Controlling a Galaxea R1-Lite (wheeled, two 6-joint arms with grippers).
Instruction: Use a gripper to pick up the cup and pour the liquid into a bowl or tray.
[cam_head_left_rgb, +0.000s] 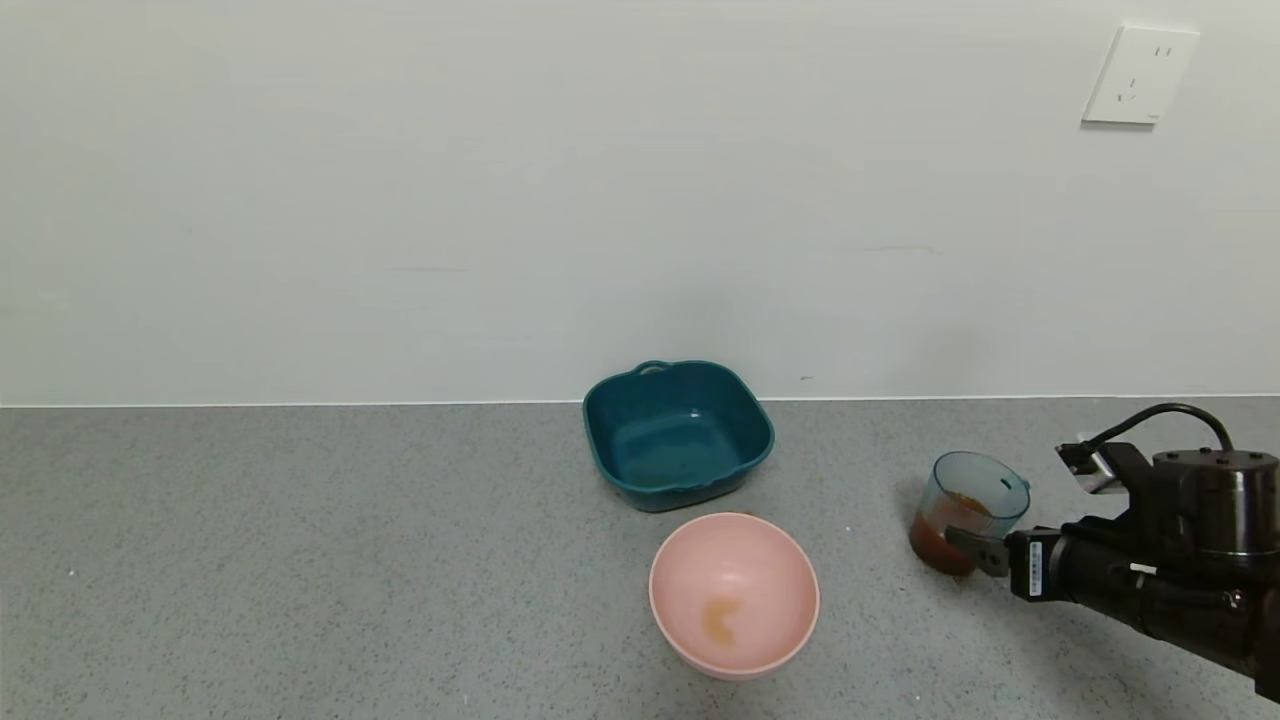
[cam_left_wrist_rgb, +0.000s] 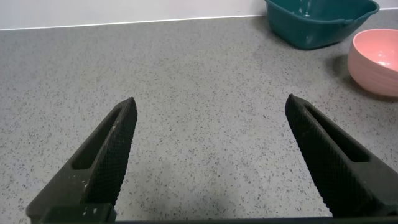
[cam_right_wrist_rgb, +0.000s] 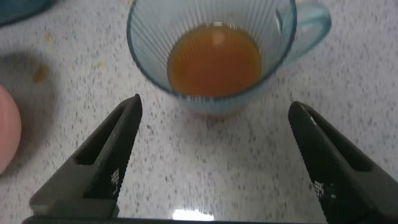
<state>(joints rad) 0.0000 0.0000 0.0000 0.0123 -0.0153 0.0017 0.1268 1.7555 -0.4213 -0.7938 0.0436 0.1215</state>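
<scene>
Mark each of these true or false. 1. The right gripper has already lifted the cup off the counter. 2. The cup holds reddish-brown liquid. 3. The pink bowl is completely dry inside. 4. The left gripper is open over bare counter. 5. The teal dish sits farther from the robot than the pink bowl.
1. False. The cup stands on the counter, and the right gripper is open just short of it, not clamped on it.
2. True. The liquid fills the lower part of the cup.
3. False. The pink bowl has a small brownish puddle at its bottom.
4. True. The left gripper holds nothing.
5. True. The teal dish sits behind the bowl, nearer the wall.
</scene>
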